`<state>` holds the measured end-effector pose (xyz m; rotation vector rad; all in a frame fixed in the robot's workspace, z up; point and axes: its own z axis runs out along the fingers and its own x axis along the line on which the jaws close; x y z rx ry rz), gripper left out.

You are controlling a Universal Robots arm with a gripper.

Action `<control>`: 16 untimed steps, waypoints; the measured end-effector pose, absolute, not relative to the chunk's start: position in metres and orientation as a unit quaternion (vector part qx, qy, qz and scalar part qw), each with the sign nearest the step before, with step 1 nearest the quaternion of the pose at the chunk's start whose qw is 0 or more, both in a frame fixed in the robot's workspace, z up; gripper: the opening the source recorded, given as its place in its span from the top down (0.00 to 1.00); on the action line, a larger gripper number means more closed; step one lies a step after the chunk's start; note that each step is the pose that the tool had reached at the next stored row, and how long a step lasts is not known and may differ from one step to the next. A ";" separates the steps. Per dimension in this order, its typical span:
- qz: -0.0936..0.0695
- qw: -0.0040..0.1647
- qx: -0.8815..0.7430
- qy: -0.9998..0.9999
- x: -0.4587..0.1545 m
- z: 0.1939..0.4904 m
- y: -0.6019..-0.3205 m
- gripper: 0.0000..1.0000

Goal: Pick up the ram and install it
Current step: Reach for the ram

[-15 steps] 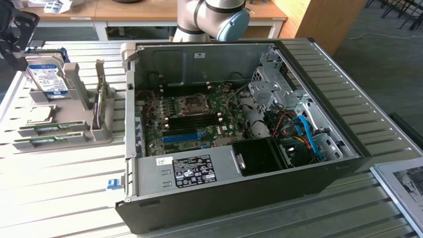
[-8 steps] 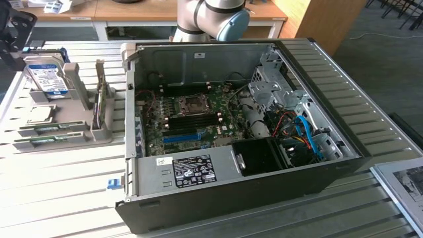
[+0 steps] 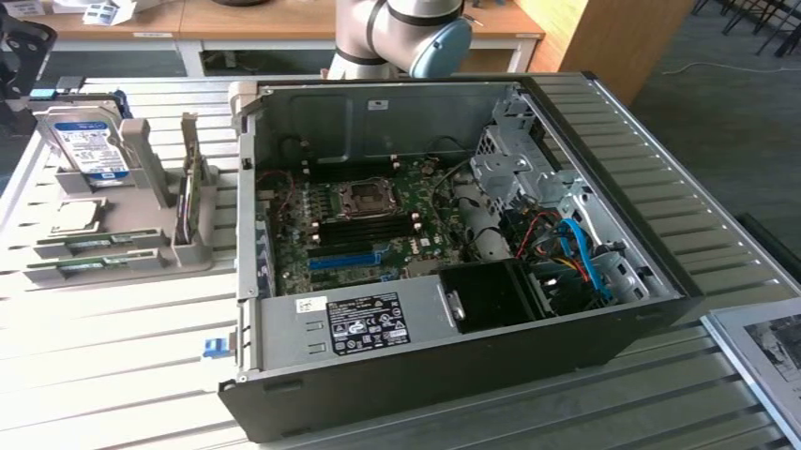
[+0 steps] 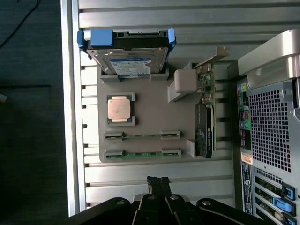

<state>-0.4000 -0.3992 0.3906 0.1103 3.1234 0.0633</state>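
Slatted table (image 3: 126, 328): your ram (image 4: 142, 153) lies edge-up in the grey holder (image 4: 150, 101), long axis aimed at the computer case (image 3: 501, 356). Your gripper (image 4: 158, 181), fingers pressed together, holds nothing.

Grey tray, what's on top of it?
A blue-labelled silver hard drive, a square silver processor chip, two thin green ram sticks and an upright green card. Their undersides are hidden.

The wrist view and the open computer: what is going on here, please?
A robot arm is working beside an open computer case. Its end effector is shut, holds nothing and hovers beside the grey tray. The nearer ram stick and the farther ram stick both lie in that tray, so no ram is picked up yet.
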 end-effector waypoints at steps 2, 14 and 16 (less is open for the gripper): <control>0.020 0.008 0.035 0.999 -0.400 0.391 -0.399 0.90; 0.020 0.008 0.035 0.999 -0.404 0.389 -0.393 0.90; 0.020 0.008 0.035 0.999 -0.404 0.389 -0.393 0.90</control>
